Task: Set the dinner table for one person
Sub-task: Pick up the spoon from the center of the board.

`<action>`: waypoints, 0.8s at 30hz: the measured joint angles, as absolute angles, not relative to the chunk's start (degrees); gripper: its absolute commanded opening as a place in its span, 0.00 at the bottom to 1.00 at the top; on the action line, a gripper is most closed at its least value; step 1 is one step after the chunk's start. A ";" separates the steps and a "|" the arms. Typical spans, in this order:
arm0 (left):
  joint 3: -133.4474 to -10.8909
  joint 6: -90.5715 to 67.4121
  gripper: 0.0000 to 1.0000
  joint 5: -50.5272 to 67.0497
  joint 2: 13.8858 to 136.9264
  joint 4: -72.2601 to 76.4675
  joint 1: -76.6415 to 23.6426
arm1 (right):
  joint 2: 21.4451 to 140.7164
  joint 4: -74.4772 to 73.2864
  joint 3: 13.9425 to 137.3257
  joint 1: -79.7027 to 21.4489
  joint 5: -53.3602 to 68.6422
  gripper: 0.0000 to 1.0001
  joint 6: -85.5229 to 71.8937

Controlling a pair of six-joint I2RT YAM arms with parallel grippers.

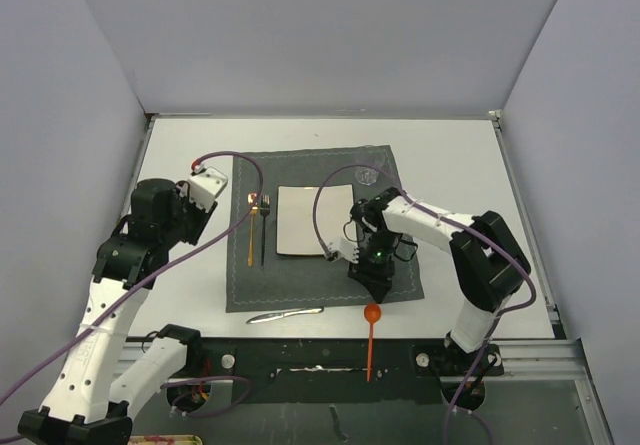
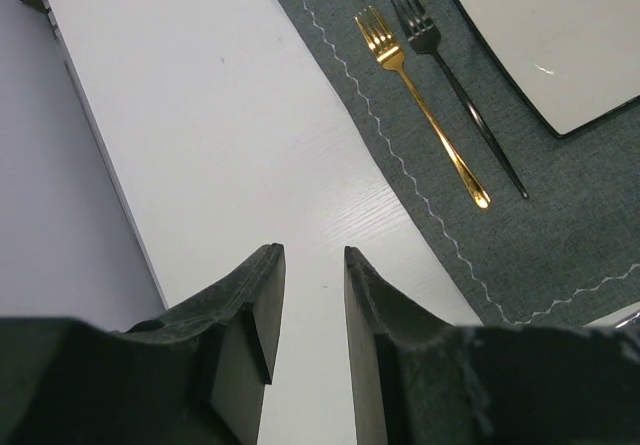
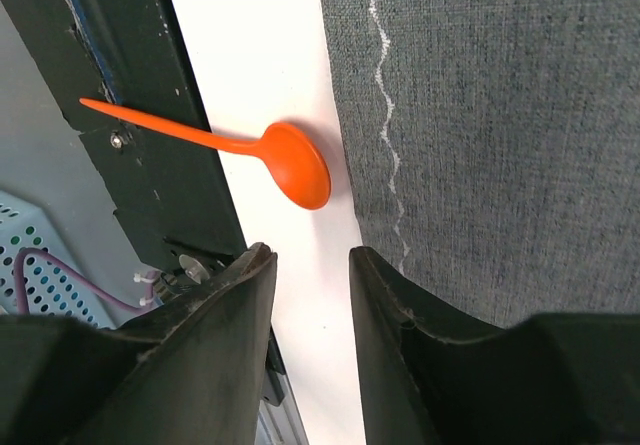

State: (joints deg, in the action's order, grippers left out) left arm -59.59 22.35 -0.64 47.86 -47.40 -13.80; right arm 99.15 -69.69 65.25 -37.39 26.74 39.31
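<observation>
- Left gripper (image 2: 308, 265) – hangs over bare desk left of the setting, jaws a narrow slot apart with nothing between them. Judgement: parked clear so the other arm has room.
- Desk (image 2: 200, 115) – the white top that everything sits on. It fills the space between the grey walls, with the arms at its near edge.
- Placemat (image 1: 300, 280) – dark grey with a wavy stitched border, laid flat in the middle of the desk. It marks out the one place.
- Gold fork (image 2: 427, 115) and black fork (image 2: 475, 115) – side by side on the mat just left of the plate, tines toward the far side, close but apart. This reads as the usual fork position.
- Knife (image 1: 285, 314) – silver, lying crosswise on bare desk just off the mat's near edge. Probably not yet placed; it belongs right of the plate.
- Plate (image 1: 303, 221) – square, off-white, centred on the mat.
- Right gripper (image 3: 310, 260) – points down over the mat's near right corner, jaws narrowly apart and empty. It looks lined up toward the spoon.
- Orange spoon (image 3: 290, 162) – bowl on the white strip just beside the mat edge, handle running out over the dark front rail. Likely the next pick; the overhanging handle makes an awkward grasp.
</observation>
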 measured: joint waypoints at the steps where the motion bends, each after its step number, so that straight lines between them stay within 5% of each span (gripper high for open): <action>1: -59.59 22.46 0.29 -0.64 47.97 -47.24 -13.80 | 99.68 -69.56 65.25 -37.63 26.79 0.35 39.16; 24: -60.84 23.16 0.31 1.58 49.95 -46.87 -13.76 | 105.73 -66.13 65.23 -42.39 26.50 0.30 36.36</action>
